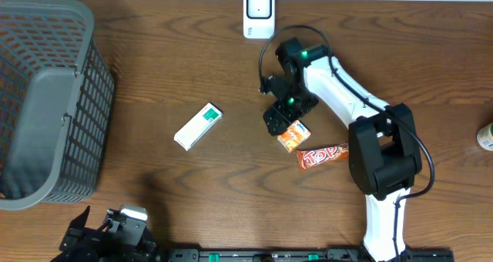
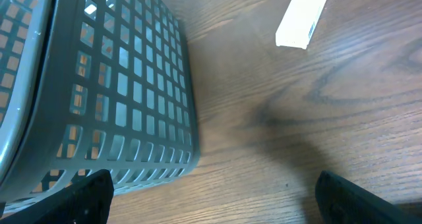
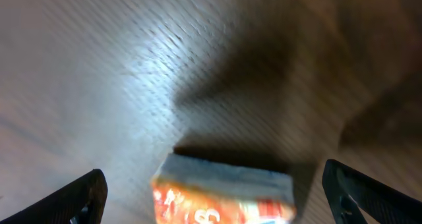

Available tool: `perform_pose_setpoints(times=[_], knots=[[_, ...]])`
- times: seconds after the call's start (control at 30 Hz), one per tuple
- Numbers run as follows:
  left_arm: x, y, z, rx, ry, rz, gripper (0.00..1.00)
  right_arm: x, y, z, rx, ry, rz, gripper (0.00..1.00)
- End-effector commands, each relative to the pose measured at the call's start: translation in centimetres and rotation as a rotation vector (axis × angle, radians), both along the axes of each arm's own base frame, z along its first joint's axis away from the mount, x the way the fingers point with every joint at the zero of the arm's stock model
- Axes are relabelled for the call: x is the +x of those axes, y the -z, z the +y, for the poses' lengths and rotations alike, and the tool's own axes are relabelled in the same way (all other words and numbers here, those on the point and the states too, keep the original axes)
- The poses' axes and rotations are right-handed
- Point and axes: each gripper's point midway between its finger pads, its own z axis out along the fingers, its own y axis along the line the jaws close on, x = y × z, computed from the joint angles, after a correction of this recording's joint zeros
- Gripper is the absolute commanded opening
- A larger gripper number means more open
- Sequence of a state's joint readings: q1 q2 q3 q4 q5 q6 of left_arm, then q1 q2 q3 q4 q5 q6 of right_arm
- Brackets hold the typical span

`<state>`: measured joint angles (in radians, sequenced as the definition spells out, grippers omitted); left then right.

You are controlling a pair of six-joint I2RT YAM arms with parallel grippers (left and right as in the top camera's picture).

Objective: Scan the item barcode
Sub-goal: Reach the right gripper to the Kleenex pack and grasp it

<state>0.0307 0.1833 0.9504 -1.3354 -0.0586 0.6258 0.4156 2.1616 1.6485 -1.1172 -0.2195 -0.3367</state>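
right gripper (image 3: 214,184): its two dark fingers sit closest to you at the bottom corners of the right wrist view. The jaws are spread wide and hold nothing.
orange packet (image 1: 293,136): it lies flat on the table, mid-table and a little right of centre. In the wrist view it sits low at 6 o'clock, between the two fingers, touching neither.
long axis: in the wrist view the packet's long side runs 9 to 3 o'clock, from one finger toward the other. You'd likely be closing on its short ends unless you turn the wrist.
nearer arm: the right one, by far, hanging just over the packet. From overhead the packet peeks out at about 5 o'clock of the gripper's body.
left gripper (image 2: 211,201): jaws wide, only bare wood between them. It is parked at the table's 7 o'clock edge by the basket (image 2: 132,85), well apart from the packet.
packet's look: a small box, orange with red and white print and a pale top edge. The wrist view is blurred and no barcode shows on any face you can see.
scanner (image 1: 258,13): a white unit at the table's 12 o'clock edge, at about 11 o'clock from the packet.
neighbours: a red candy bar (image 1: 322,156) lies just beside the packet at 4 o'clock. A white and green box (image 1: 199,125) lies apart at 9 o'clock.
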Motion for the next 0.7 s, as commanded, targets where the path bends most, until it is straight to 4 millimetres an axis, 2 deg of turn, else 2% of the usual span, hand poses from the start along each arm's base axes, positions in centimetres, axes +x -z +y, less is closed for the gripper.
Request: perform_pose_setpoints(times=[0.0,0.2,0.37,0.67], knots=[[0.0,-0.1,0.0,0.005,0.001,-0.004,0.98,-1.0,1.7,-0.8,-0.051,0.042,0.021,0.99],[0.0,-0.1,0.0,0.005,0.001,-0.004,0.98,-1.3,3.7,-1.8,-0.138,0.092,-0.01,0.99],[0.0,-0.1,0.0,0.005,0.001,-0.004,0.98,-2.0,4.3,-1.5,-0.152,0.089,-0.006,0.99],[0.0,-0.1,0.0,0.005,0.001,-0.004,0.98,-2.9,4.6,-2.1,-0.228,0.13,-0.002,0.99]])
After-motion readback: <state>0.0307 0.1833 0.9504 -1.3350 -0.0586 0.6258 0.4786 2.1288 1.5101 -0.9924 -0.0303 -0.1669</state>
